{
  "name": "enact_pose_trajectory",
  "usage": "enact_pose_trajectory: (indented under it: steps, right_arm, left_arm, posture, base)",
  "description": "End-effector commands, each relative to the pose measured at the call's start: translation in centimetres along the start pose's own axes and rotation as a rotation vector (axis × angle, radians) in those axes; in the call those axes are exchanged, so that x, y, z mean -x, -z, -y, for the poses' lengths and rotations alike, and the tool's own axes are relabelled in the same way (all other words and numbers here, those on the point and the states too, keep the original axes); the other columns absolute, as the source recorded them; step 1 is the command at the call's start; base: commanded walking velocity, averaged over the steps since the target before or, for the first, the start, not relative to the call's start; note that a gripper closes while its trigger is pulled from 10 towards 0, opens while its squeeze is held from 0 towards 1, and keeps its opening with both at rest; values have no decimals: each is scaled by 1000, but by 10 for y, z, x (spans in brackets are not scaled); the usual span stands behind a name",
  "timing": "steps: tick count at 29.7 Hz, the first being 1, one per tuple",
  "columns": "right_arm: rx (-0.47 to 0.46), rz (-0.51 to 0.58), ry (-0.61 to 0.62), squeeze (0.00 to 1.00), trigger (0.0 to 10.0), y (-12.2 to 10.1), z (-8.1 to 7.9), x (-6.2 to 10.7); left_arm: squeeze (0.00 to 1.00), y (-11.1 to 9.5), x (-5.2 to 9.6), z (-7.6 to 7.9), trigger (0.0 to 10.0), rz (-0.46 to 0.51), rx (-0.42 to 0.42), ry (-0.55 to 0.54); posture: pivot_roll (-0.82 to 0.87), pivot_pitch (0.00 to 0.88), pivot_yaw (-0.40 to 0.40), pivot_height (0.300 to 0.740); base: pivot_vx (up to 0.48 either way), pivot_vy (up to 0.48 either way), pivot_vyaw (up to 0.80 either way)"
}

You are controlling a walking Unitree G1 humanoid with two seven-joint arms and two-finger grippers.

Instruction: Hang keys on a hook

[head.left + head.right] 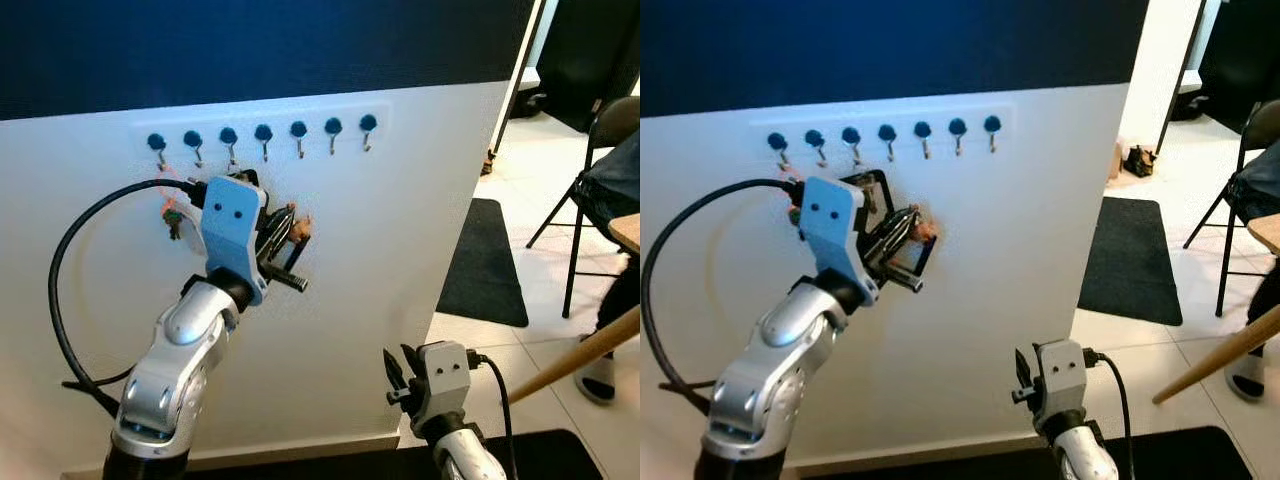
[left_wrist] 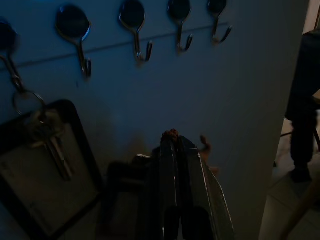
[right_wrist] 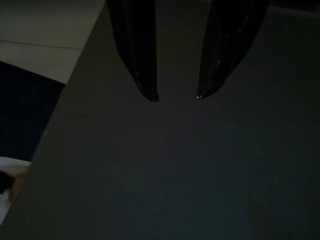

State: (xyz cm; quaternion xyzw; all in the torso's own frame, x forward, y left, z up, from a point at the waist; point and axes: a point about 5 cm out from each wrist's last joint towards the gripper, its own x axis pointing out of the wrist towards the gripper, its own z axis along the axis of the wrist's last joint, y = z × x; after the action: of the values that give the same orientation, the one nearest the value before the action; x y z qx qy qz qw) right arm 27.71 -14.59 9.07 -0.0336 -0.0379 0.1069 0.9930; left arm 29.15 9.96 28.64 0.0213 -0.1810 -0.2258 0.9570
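Left pincer (image 2: 172,137), clenched with fingers pressed together, raised at white wall; keys (image 2: 50,142) hang from hook (image 2: 10,62) beside it; right pincer (image 3: 175,97), released, idles low.

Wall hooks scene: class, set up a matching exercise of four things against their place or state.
Things:
1. left hand
2. right hand
3. keys
4. black mat

Places or states:
A. lying on the tiled floor
B. hanging from a hook
C. low, fingers apart
D. raised near the wall, fingers together

Pairs: 1-D, 2-C, 3-B, 4-A
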Motion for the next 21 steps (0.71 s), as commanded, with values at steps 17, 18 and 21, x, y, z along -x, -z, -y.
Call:
enact_pose_trajectory:
  steps: [17, 18, 21]
  right_arm:
    - [-16, 13, 35, 0, 10000, -3, -1, -1]
    - [-16, 13, 35, 0, 10000, -3, -1, -1]
    - [-15, 14, 39, 0, 10000, -3, 0, -1]
  left_arm:
    - [0, -41, -36, 7, 10000, 112, 80, 86]
    - [0, -41, -36, 7, 10000, 112, 80, 86]
    - [0, -50, -40, 10, 10000, 150, 93, 123]
  posture:
    - [76, 177, 124, 740]
    - [76, 177, 124, 740]
    - [73, 170, 124, 740]
  base:
    - [0, 0, 0]
    - [0, 0, 0]
    - [0, 0, 0]
